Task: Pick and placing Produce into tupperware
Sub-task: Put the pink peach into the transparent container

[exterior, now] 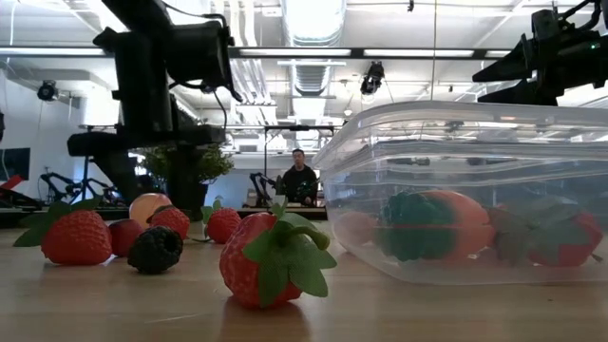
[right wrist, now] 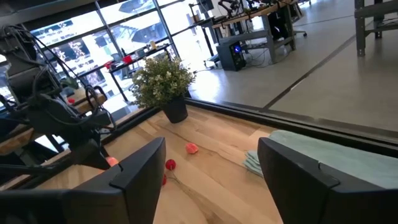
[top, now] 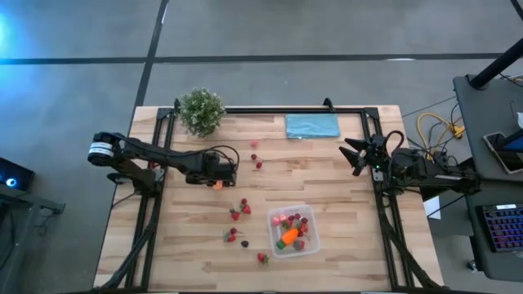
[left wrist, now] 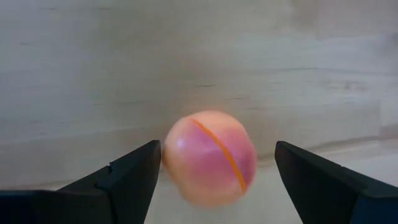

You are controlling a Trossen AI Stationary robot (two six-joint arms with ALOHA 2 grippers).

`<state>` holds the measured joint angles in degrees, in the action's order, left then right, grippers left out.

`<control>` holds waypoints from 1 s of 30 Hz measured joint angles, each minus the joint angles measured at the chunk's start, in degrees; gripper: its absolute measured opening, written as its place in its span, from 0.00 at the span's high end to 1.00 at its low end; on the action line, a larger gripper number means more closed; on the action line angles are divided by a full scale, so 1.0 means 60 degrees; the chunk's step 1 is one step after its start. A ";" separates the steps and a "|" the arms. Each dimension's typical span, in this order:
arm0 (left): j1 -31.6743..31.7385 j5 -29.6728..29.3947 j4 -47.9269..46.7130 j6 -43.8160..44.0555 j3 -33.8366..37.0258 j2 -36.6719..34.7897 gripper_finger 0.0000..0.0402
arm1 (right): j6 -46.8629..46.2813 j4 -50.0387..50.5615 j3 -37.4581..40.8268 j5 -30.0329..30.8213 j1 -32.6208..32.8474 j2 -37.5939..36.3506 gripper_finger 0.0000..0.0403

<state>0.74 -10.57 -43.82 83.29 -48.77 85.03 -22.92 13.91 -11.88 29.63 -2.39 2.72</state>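
- Left gripper, left of centre in the high view, down at the table over the pink-orange ball. Jaws wide apart; in the left wrist view the ball sits between the fingers, close to one, well off the other. Contact with the near finger: can't tell. Not clamped.
- Potted plant in the upper left of the table, at the far edge.
- Two small red pieces loose just right of the left gripper, near table centre.
- Cluster of strawberries below centre, with a dark berry at its lower end. Another strawberry lies further down, near the tub's lower-left corner.
- Low view: big strawberry in the front centre, dark berry and more strawberries to the left, all on the wood.
- Tupperware lower centre-right in the high view, upright on the table. Inside: orange carrot, several red pieces and green bits.
- Teal cloth flat at the upper centre-right, near the far edge.
- Right gripper at the right edge of the table, raised, well apart from the tub. Jaws apart, nothing between them.
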 joint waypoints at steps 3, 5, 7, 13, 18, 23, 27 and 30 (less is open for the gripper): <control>0.0006 0.0004 0.0048 0.0000 0.0009 0.0000 0.25 | 0.0004 0.0000 0.0000 0.0000 -0.0003 0.0000 0.39; 0.0007 0.0013 0.0033 0.0000 0.0053 0.0000 0.25 | 0.0000 0.0000 0.0000 0.0002 -0.0003 0.0000 0.38; 0.0010 0.0048 -0.0043 -0.0004 0.0127 0.0000 0.25 | 0.0001 0.0000 0.0000 0.0000 -0.0001 0.0000 0.38; 0.0010 0.0447 -0.0017 0.0052 0.0429 0.0000 0.25 | 0.0004 0.0000 0.0000 0.0000 -0.0004 0.0000 0.37; 0.0010 0.0470 0.0027 0.0055 0.0436 0.0000 0.25 | 0.0002 0.0000 0.0000 0.0002 -0.0004 0.0000 0.38; 0.0010 0.0474 0.0027 0.0029 0.0477 0.0000 0.30 | 0.0000 0.0000 0.0000 0.0000 -0.0001 0.0000 0.39; 0.0010 0.0467 0.0036 0.0026 0.0494 0.0000 0.39 | 0.0000 0.0000 0.0000 0.0000 -0.0004 0.0000 0.38; 0.0010 0.0463 0.0052 -0.0009 0.0475 0.0000 0.43 | 0.0003 0.0000 0.0000 0.0000 -0.0004 0.0000 0.37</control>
<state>0.80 -7.79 -43.51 83.23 -45.92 85.03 -22.90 13.91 -11.88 29.63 -2.42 2.72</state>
